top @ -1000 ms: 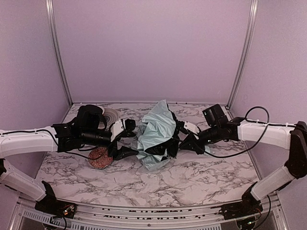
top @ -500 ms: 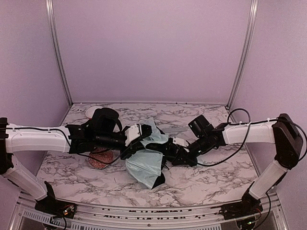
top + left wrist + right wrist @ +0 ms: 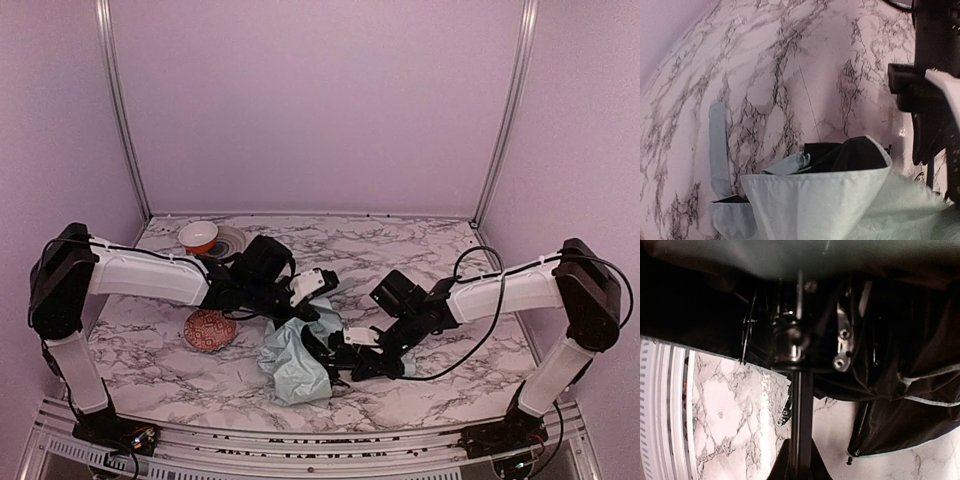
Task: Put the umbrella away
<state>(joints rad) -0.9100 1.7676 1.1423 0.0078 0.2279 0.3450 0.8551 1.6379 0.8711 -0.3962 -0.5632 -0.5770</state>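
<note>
- Since a second ago, both arms have swung inward and the umbrella (image 3: 293,362) has dropped; it now sits crumpled on the marble table (image 3: 450,390), front centre.
- My left gripper (image 3: 322,297) has snapped closed at the fabric's upper edge.
- My right gripper (image 3: 352,342) stays clamped on the black shaft (image 3: 800,405).

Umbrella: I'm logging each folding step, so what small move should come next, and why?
Probably the left gripper, which looks shut on a fold of the umbrella, should draw that fabric in toward the shaft. The right gripper pins the shaft, yet the fabric lies loose and bunched on the table.
</note>
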